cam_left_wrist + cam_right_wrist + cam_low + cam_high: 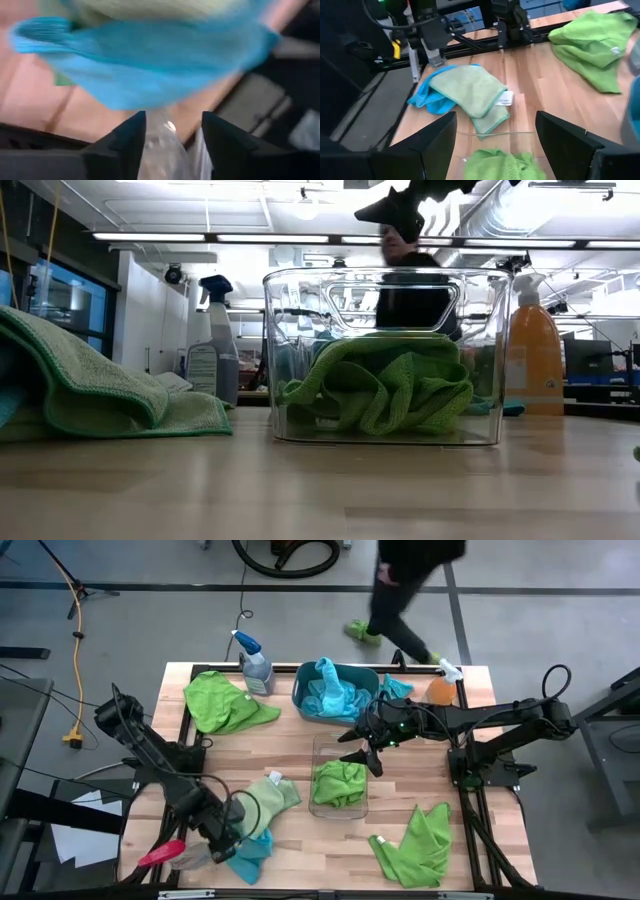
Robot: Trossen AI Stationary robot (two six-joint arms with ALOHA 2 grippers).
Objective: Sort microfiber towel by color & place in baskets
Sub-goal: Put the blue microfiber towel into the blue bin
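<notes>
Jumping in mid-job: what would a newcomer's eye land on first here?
Bright lime green towels lie scattered across the wooden table, one already bunched in the clear bin at centre. Behind it, the teal tub holds blue towels. The right gripper hovers open above the clear bin.

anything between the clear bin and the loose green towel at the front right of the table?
No. In the high view, only bare wood separates the clear bin from the green towel; they lie apart, with nothing in between.
</notes>
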